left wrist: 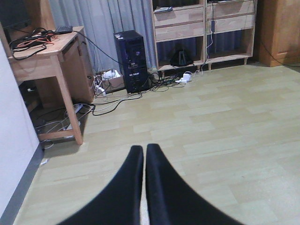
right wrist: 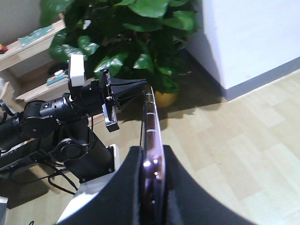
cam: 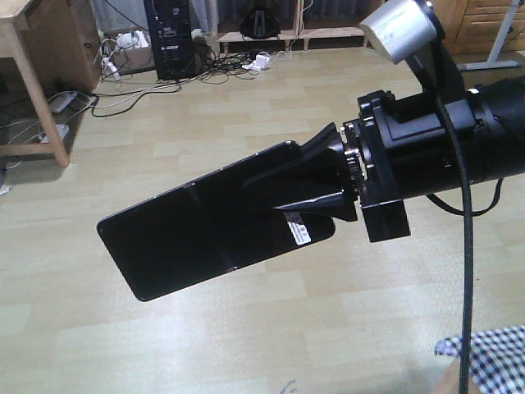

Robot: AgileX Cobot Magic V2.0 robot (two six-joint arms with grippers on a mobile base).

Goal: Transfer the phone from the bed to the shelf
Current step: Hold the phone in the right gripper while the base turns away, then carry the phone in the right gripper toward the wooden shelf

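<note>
My right gripper (cam: pixel 272 195) is shut on the phone (cam: pixel 180 238), a glossy black slab with a white barcode sticker. It holds the phone in the air over the floor, long side reaching left. In the right wrist view the phone (right wrist: pixel 149 117) shows edge-on with its pinkish rim, clamped between the fingers (right wrist: pixel 185 187) of the right gripper (right wrist: pixel 151 152). A corner of the bed (cam: pixel 492 357) in checked cloth shows at the bottom right. Pale shelf boards (right wrist: pixel 28 49) in tiers stand beside a plant. My left gripper (left wrist: pixel 144 150) is shut on nothing above the floor.
A wooden desk (left wrist: pixel 44 58) with cables, a black PC tower (left wrist: pixel 132 61) and a wooden unit with drawers (left wrist: pixel 201 28) line the far wall. Loose cables (cam: pixel 139 94) lie on the floor. A big potted plant (right wrist: pixel 136 42) and my left arm (right wrist: pixel 70 117) are well away from the phone.
</note>
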